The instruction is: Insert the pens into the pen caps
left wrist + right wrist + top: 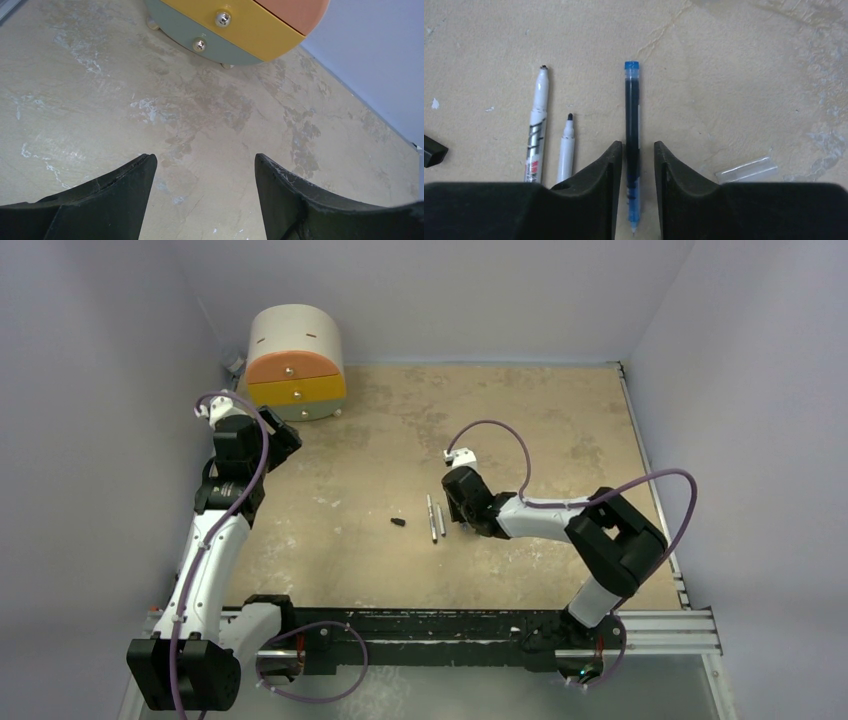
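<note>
Your R claw (638,150) sits part-open astride blue pen (631,100), not gripping; clear cap (744,170) at its 3 o'clock; L claw (205,162) wide

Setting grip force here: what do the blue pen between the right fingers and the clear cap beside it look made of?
The blue pen looks like translucent plastic with a smooth finish: dark ink shows through its barrel. The clear cap looks like thin see-through plastic, since the table shows through it; faint highlights suggest gloss. Hardness cannot be judged by sight.
</note>
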Tool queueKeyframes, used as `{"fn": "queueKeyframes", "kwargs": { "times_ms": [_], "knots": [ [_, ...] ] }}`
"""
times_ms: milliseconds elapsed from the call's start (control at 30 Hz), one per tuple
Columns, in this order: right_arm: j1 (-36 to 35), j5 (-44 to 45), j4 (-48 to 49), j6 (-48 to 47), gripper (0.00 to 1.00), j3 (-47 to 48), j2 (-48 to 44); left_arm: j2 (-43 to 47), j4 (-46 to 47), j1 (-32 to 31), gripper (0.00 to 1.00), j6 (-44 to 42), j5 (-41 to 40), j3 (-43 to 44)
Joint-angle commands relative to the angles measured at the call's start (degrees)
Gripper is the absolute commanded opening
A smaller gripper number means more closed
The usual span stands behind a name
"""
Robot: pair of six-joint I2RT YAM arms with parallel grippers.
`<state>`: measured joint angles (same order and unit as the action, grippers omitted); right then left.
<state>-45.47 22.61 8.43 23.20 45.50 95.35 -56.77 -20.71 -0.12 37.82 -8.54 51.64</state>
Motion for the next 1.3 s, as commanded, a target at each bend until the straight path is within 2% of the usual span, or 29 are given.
{"fn": "queueKeyframes", "kwargs": {
  "times_ms": [0, 67, 133, 267, 367, 433, 467, 567, 700, 767, 833, 933, 1067, 1267],
  "knots": [
    [0.2, -1.1, 0.7, 2.8, 0.26, -2.3, -2.7, 1.0, 1.6, 0.3, 0.72, -0.9, 0.9, -0.4],
    [0.2, -2.1, 1.4, 3.0, 0.15, -3.4, -2.8, 1.1, 1.7, 0.3, 0.72, -0.9, 1.3, -0.4],
    [0.2, -2.4, 1.7, 3.0, 0.00, -3.9, -2.6, 0.9, 2.1, 0.3, 0.72, -0.8, 1.7, -0.5],
    [0.1, -1.1, 1.9, 0.7, 0.00, -4.0, -5.8, -0.1, 4.0, 0.3, 0.72, 0.7, 5.5, -0.9],
    [0.1, -0.2, 3.9, -2.8, 0.00, -5.1, -13.1, -1.5, 8.9, 0.1, 0.74, 2.8, 16.8, -1.5],
    [0.1, -4.2, 5.1, -4.3, 0.00, -5.5, -19.1, -0.1, 17.5, -1.1, 0.75, 5.9, 24.9, -4.2],
    [0.1, -7.0, 5.1, -4.9, 0.00, -5.2, -22.6, 1.2, 21.8, -2.3, 0.71, 7.5, 27.6, -5.7],
    [0.1, -11.8, 5.8, -8.3, 0.00, -2.9, -27.8, 5.7, 32.4, -7.4, 0.67, 9.4, 29.0, -9.7],
    [0.0, -21.5, 6.9, -8.3, 0.00, 1.0, -29.8, 4.5, 44.6, -13.6, 0.73, 14.4, 33.0, -12.6],
    [-0.2, -23.8, 7.7, -7.9, 0.00, 2.2, -29.9, 2.8, 54.5, -15.6, 0.78, 17.8, 36.2, -14.2],
    [-0.5, -25.0, 8.4, -7.7, 0.00, 3.1, -29.9, 2.1, 58.8, -17.9, 0.79, 18.8, 37.7, -14.8],
    [-1.8, -25.1, 8.8, -8.0, 0.00, 4.2, -30.5, 2.0, 56.0, -20.4, 0.79, 15.7, 37.8, -13.5],
    [-4.6, -24.6, 7.0, -9.6, 0.00, 7.0, -30.5, 1.1, 51.9, -21.8, 0.64, 13.8, 37.1, -11.6],
    [-7.6, -22.5, 6.4, -10.2, 0.00, 8.8, -30.3, 0.0, 45.4, -24.6, 0.63, 9.6, 32.9, -9.6]
  ]
}}
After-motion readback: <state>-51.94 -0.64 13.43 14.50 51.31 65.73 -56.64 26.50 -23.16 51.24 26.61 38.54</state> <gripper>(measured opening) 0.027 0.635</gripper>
